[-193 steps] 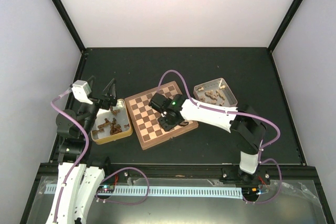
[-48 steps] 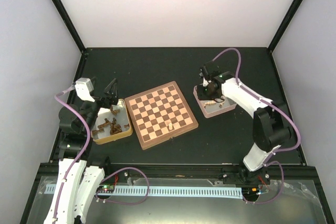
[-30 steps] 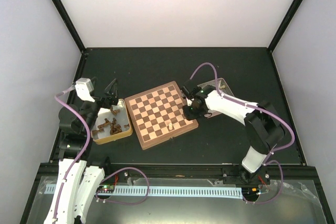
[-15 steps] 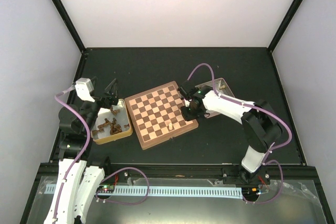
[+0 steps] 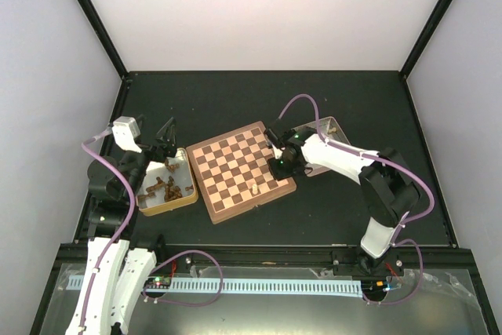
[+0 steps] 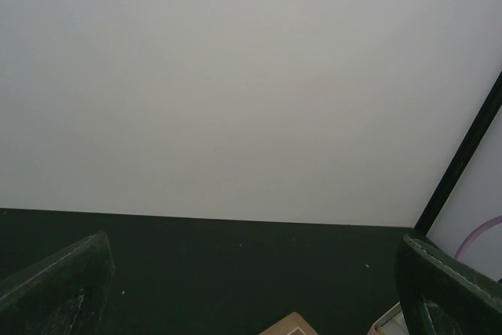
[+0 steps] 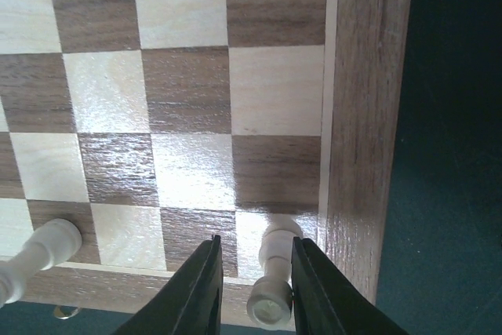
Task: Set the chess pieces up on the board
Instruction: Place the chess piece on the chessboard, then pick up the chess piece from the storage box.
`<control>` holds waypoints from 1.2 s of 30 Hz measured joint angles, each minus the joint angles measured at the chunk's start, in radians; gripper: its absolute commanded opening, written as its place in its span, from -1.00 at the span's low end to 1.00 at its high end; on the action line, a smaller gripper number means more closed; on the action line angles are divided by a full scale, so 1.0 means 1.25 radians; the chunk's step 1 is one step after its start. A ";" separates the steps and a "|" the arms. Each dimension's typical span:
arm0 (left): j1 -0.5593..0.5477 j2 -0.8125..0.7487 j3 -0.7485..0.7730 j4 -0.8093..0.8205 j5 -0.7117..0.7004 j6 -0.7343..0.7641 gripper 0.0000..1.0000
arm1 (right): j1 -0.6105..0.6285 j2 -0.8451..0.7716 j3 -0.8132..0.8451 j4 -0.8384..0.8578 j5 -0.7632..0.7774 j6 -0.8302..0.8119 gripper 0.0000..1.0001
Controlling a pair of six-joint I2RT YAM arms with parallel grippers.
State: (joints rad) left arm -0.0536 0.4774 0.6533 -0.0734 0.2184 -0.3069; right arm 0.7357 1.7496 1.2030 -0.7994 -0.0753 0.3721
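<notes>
The board (image 5: 235, 164) lies at the table's middle, with one pale chess piece (image 5: 255, 189) standing near its front edge. My right gripper (image 5: 281, 164) hangs low over the board's right corner. In the right wrist view a second pale piece (image 7: 272, 272) stands upright on the corner square beside the rim (image 7: 369, 115). My right gripper (image 7: 255, 288) is open around it; the left finger stands clear, the right finger (image 7: 314, 288) lies close against its head. The first piece (image 7: 43, 249) shows at the left. My left gripper (image 6: 251, 296) is open and holds nothing, raised over the left tray.
A metal tray (image 5: 187, 198) of dark brown pieces sits left of the board under my left gripper (image 5: 161, 137). A second tray (image 5: 329, 126), right of the board, is mostly covered by the right arm. The board's corner (image 6: 292, 325) peeks into the left wrist view.
The right arm has settled at the board's right corner and its jaws have parted from the pale piece, which now stands on the corner square. The left arm has not moved.
</notes>
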 measured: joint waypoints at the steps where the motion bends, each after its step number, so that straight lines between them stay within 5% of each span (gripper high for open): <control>1: 0.000 0.000 0.000 0.000 0.000 0.000 0.98 | 0.000 0.000 0.003 -0.001 -0.002 0.000 -0.48; 16: 0.000 -0.001 0.000 0.000 0.000 0.000 0.98 | -0.019 -0.037 0.010 0.009 0.076 0.023 -0.32; 24: 0.000 0.001 0.000 -0.003 0.008 0.000 0.98 | -0.213 -0.099 0.010 0.084 0.139 0.058 -0.35; 30: 0.000 0.001 0.001 -0.003 0.011 0.000 0.98 | -0.296 -0.032 0.040 0.121 0.158 0.061 -0.57; 36: 0.000 0.000 0.001 -0.004 0.011 0.000 0.98 | -0.320 0.096 0.115 0.142 0.159 0.057 -0.57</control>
State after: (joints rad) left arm -0.0536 0.4778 0.6544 -0.0780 0.2325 -0.3069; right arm 0.3355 1.8690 1.3472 -0.6216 0.1230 0.4435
